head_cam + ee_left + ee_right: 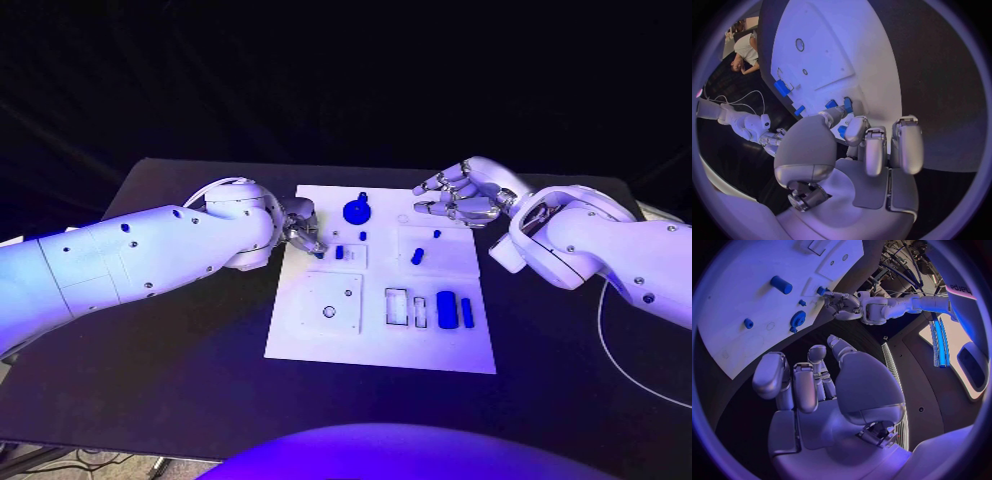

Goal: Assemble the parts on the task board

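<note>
From the head view we see the task board [378, 350] lying in the middle of the black table [173, 400], with bare table all round its four edges. Our left hand [302, 230] sits at the board's left edge, its fingers reaching over a small blue part [339, 252]; we cannot tell here whether they grasp it. Our right hand [464, 193] hangs off the board's far right corner, fingers curled in, nothing in them. A round blue part [356, 210] stands near the far edge, a short peg [417, 256] sits mid-board, and a long rounded part [447, 307] with a slimmer bar [467, 312] beside it lies toward the near right.

In the left wrist view, our left hand [857, 150] has its fingertips [856, 127] down at the board's [836, 55] edge among small blue parts [846, 104]; whether one is pinched we cannot say.

In the right wrist view, our right hand [817, 390] is loosely clenched over dark table just beyond the board's [742, 285] edge, apart from the round part [797, 319].
</note>
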Robot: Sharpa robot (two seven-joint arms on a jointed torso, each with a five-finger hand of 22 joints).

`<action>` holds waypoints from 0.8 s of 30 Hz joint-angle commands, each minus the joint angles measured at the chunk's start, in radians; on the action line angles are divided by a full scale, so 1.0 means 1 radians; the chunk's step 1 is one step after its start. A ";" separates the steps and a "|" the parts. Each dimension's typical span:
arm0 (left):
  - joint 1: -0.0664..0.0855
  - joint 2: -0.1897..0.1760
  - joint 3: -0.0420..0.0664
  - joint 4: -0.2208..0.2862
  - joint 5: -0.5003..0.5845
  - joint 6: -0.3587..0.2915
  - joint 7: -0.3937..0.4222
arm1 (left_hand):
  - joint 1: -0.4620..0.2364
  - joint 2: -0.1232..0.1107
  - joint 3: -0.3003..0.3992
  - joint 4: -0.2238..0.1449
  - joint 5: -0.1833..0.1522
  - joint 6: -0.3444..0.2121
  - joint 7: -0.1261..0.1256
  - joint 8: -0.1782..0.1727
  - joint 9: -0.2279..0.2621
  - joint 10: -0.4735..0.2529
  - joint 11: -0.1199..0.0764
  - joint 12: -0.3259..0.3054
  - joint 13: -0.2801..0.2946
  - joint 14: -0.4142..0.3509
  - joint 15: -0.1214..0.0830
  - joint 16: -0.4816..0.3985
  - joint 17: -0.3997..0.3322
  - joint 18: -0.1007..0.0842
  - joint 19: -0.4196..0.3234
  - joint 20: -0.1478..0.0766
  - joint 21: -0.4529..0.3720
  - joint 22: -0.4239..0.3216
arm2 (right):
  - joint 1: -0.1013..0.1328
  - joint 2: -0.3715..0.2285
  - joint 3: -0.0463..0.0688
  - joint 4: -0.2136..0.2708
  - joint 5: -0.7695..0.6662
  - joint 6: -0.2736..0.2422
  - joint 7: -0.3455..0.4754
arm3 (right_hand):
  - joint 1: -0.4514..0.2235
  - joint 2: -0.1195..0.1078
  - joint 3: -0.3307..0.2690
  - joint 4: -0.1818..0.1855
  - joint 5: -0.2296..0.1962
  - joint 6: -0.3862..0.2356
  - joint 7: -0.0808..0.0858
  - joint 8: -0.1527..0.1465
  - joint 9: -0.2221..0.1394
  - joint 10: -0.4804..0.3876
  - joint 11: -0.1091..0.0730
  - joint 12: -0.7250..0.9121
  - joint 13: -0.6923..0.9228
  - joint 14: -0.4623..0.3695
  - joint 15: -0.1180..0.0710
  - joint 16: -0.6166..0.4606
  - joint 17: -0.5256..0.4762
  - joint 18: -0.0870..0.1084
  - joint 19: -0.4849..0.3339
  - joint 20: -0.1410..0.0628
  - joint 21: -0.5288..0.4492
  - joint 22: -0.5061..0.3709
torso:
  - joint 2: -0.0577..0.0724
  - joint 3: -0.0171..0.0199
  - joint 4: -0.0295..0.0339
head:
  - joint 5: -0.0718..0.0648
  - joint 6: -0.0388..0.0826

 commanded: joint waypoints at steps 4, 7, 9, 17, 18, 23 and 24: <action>-0.008 0.006 -0.007 -0.012 0.051 0.043 -0.025 | -0.041 -0.019 -0.058 0.033 -0.001 0.038 -0.029 -0.001 -0.004 0.009 -0.004 0.008 0.007 0.103 -0.001 0.002 0.264 -0.015 0.028 -0.003 0.004 0.124 | -0.001 -0.001 0.000 0.001 -0.002 0.012 0.005 | -0.008 -0.001 0.000 0.005 0.003 0.006 0.001 0.005 0.001 0.001 -0.002 0.005 0.001 0.051 0.004 -0.005 -0.001 0.005 -0.005 -0.001 -0.006 -0.001 | 0.000 0.0004 -0.0001 | 0.000 -0.002; -0.008 0.008 -0.007 -0.017 0.052 0.043 -0.030 | -0.049 -0.019 -0.083 0.048 -0.001 0.044 -0.030 -0.002 -0.005 0.011 -0.005 0.011 0.010 0.103 -0.003 0.002 0.264 -0.016 0.030 -0.004 0.007 0.128 | -0.001 -0.001 0.000 0.001 -0.002 0.011 0.005 | -0.008 -0.001 0.000 0.005 0.003 0.006 0.001 0.005 0.001 0.001 -0.002 0.005 0.001 0.051 0.004 -0.005 -0.001 0.005 -0.005 -0.001 -0.006 -0.001 | 0.000 0.0005 -0.0002 | 0.000 -0.002; -0.008 0.009 -0.006 -0.019 0.053 0.041 -0.033 | -0.056 -0.020 -0.104 0.061 0.000 0.047 -0.031 -0.003 -0.006 0.013 -0.006 0.013 0.012 0.103 -0.003 0.002 0.264 -0.016 0.031 -0.005 0.008 0.130 | -0.001 -0.001 0.000 0.001 -0.001 0.011 0.005 | -0.008 -0.001 0.000 0.005 0.003 0.006 0.001 0.005 0.001 0.001 -0.002 0.005 0.001 0.051 0.004 -0.005 -0.001 0.005 -0.005 -0.001 -0.006 -0.001 | 0.000 0.0004 -0.0003 | 0.000 -0.003; -0.008 0.012 -0.006 -0.024 0.054 0.033 -0.044 | -0.066 -0.021 -0.148 0.086 0.000 0.049 -0.031 -0.004 -0.005 0.012 -0.006 0.011 0.010 0.103 -0.005 0.002 0.264 -0.016 0.032 -0.007 0.007 0.131 | -0.001 -0.001 0.000 0.000 0.000 0.012 0.005 | -0.008 -0.001 0.000 0.005 0.003 0.006 0.001 0.005 0.001 0.001 -0.002 0.005 0.001 0.051 0.004 -0.005 -0.001 0.005 -0.005 -0.001 -0.006 -0.001 | 0.000 0.0000 -0.0005 | -0.001 -0.005; -0.008 0.012 -0.006 -0.024 0.054 0.032 -0.046 | -0.068 -0.022 -0.157 0.091 0.000 0.049 -0.031 -0.003 -0.005 0.012 -0.006 0.011 0.011 0.103 -0.005 0.002 0.264 -0.016 0.032 -0.007 0.008 0.132 | -0.001 -0.001 0.000 0.000 0.000 0.012 0.005 | -0.008 -0.001 0.000 0.005 0.003 0.006 0.001 0.005 0.001 0.001 -0.002 0.005 0.001 0.051 0.004 -0.005 -0.001 0.005 -0.005 -0.001 -0.006 -0.001 | 0.000 -0.0003 -0.0003 | -0.001 -0.005; -0.008 0.014 -0.006 -0.025 0.054 0.028 -0.049 | -0.072 -0.023 -0.179 0.104 0.000 0.051 -0.032 -0.002 -0.004 0.012 -0.006 0.012 0.011 0.103 -0.005 0.002 0.264 -0.017 0.033 -0.008 0.009 0.133 | -0.001 0.000 0.000 -0.001 0.001 0.012 0.006 | -0.008 -0.001 0.000 0.005 0.003 0.006 0.001 0.005 0.001 0.001 -0.002 0.005 0.001 0.051 0.004 -0.005 -0.001 0.005 -0.005 -0.001 -0.006 -0.001 | 0.000 -0.0006 0.0000 | -0.002 -0.006; -0.008 0.014 -0.006 -0.025 0.054 0.027 -0.049 | -0.072 -0.023 -0.181 0.105 0.000 0.051 -0.032 -0.002 -0.004 0.012 -0.006 0.012 0.011 0.103 -0.005 0.002 0.264 -0.017 0.033 -0.008 0.009 0.133 | -0.001 0.000 0.000 -0.001 0.001 0.012 0.006 | -0.008 -0.001 0.000 0.005 0.003 0.006 0.001 0.005 0.001 0.001 -0.002 0.005 0.001 0.051 0.004 -0.005 -0.001 0.005 -0.005 -0.001 -0.006 -0.001 | 0.000 -0.0004 -0.0001 | -0.002 -0.007</action>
